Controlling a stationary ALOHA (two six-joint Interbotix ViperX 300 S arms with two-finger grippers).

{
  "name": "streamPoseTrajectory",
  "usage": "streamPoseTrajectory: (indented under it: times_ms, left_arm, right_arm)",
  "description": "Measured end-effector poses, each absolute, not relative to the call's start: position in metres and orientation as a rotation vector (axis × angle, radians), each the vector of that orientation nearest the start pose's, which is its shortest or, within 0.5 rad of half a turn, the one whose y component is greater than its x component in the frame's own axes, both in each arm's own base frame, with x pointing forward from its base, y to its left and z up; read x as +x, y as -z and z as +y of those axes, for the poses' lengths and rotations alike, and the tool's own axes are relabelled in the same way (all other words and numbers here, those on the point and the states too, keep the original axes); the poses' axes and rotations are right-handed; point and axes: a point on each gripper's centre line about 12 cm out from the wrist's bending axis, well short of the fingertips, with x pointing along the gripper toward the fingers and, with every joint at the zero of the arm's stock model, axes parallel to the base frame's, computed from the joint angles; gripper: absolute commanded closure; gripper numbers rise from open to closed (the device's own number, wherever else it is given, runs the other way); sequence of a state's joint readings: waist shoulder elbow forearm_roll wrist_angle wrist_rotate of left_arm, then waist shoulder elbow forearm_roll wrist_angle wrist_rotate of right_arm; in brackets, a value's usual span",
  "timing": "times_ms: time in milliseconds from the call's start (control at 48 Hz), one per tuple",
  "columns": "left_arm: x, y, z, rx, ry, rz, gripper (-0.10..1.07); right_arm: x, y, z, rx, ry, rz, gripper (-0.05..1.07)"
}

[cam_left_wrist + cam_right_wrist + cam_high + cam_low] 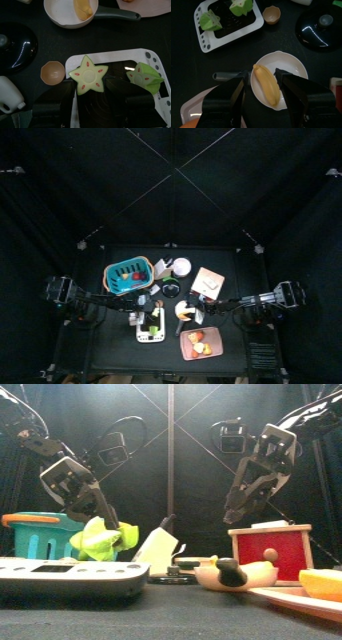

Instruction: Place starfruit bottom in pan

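Two green starfruit pieces lie on a white kitchen scale with a black top. The star-faced piece (90, 76) is on the left in the left wrist view and the other piece (147, 77) is on the right. My left gripper (100, 98) is open right over the star-faced piece, with one jaw on each side. In the front view it (99, 517) hangs just above the starfruit (104, 540). The white pan (298, 65) with a dark handle (228, 76) holds a yellow banana-like piece (268, 86). My right gripper (266, 102) is open above the pan.
A brown half shell (52, 72) and a black lid (13, 47) lie by the scale. A pink plate (201, 107) is beside the pan. A blue basket (127, 276) and a red and white box (267, 550) stand further back.
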State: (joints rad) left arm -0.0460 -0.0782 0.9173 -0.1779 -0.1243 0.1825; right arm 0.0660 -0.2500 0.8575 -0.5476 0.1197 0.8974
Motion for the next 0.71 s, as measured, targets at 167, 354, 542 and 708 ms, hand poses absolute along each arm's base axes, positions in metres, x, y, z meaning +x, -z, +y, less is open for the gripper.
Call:
streamPoseTrajectory:
  times_ms: [167, 354, 542, 708]
  left_arm:
    - [0.326, -0.131, -0.012, 0.03, 0.025, 0.713, 0.2]
    - [0.335, -0.138, -0.013, 0.033, 0.025, 0.683, 0.2]
    - [0.348, -0.142, -0.013, 0.055, 0.035, 0.659, 0.2]
    - [0.368, -0.145, -0.014, 0.086, 0.042, 0.606, 0.2]
  right_arm:
    - [0.319, -0.184, 0.017, 0.289, 0.111, 0.703, 0.19]
    - [0.318, -0.182, 0.018, 0.279, 0.116, 0.717, 0.19]
    - [0.313, -0.183, 0.014, 0.261, 0.148, 0.745, 0.19]
    - [0.304, -0.194, 0.01, 0.254, 0.176, 0.734, 0.19]
